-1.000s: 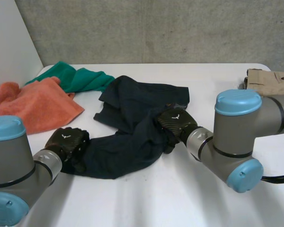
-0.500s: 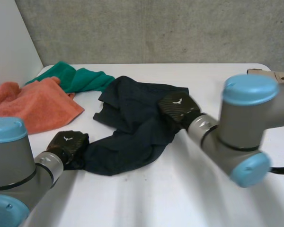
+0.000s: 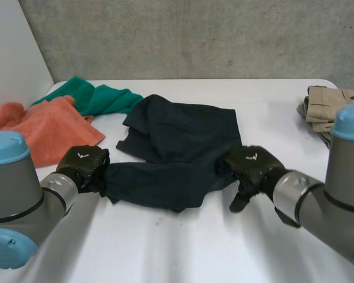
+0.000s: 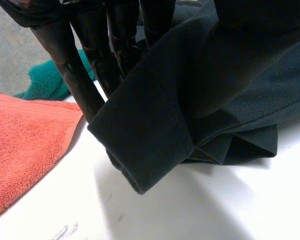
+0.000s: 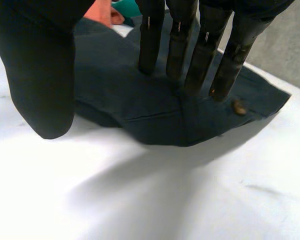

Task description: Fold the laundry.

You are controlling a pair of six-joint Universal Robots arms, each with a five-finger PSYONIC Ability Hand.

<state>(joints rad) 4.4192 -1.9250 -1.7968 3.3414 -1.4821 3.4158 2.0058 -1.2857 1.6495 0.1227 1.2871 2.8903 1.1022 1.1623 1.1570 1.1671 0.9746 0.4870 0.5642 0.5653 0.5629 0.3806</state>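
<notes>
L hand (image 3: 81, 166) pinches dark cloth (image 3: 177, 141) at its end; R hand (image 3: 252, 167) has fingers straight, held above other edge.

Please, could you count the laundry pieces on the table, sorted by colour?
dark navy garment: 1
orange towel: 1
green cloth: 1
beige garment: 1
Total: 4 pieces

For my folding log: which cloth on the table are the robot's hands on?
The dark navy garment: left hand pinches one end, right hand hovers over the other. The orange towel, green cloth and tan garment lie untouched.
</notes>
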